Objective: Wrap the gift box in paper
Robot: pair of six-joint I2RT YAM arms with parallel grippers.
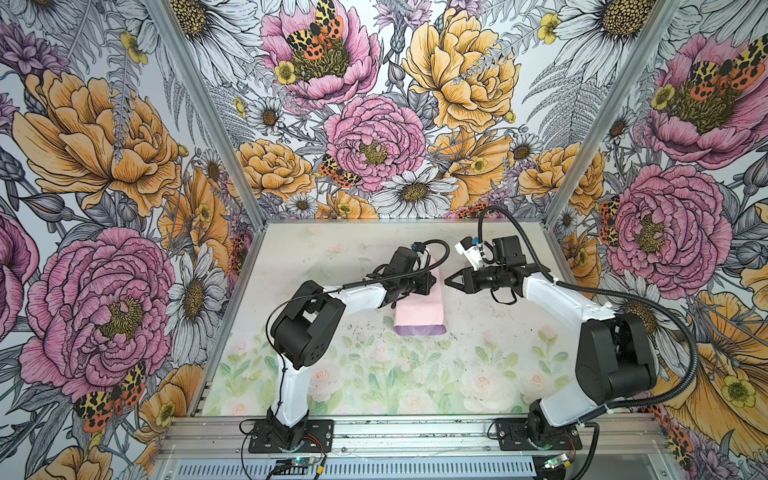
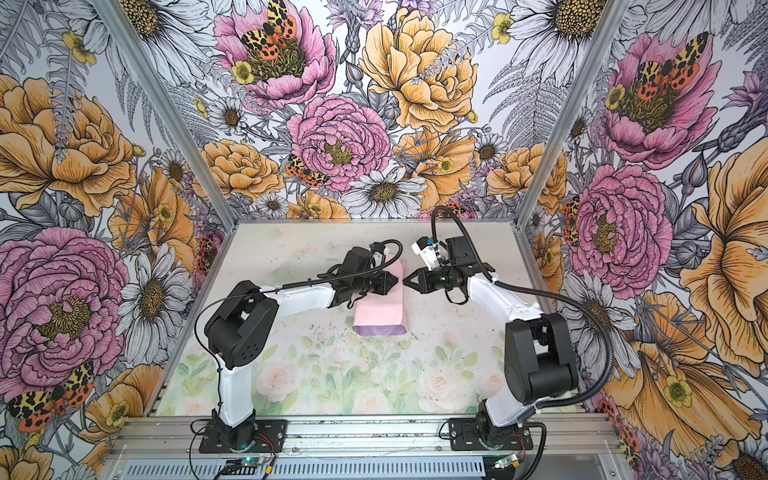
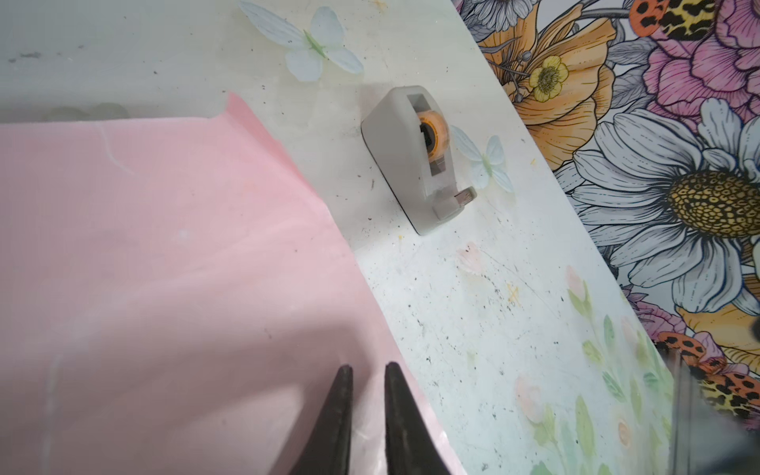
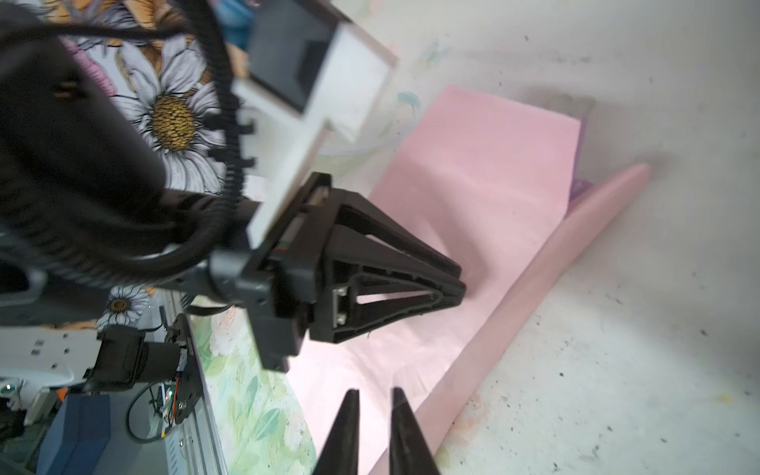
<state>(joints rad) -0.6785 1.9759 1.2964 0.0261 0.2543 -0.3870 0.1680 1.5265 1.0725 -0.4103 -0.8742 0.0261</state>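
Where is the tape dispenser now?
Only the left wrist view shows the tape dispenser: on the table, between the paper and the wall, touching neither.

Table (image 1: 478,332): pale top, dark specks and scuffs mid-field, faded printed roses and leaves along my near edge. At centre lies the paper (image 1: 419,309), folded into a long bundle with the pink face up and a lilac strip at the near end. In the right wrist view one long edge curls into a roll. In the left wrist view a grey tape dispenser (image 3: 411,164) with an orange roll stands near the paper's edge, not touching it.
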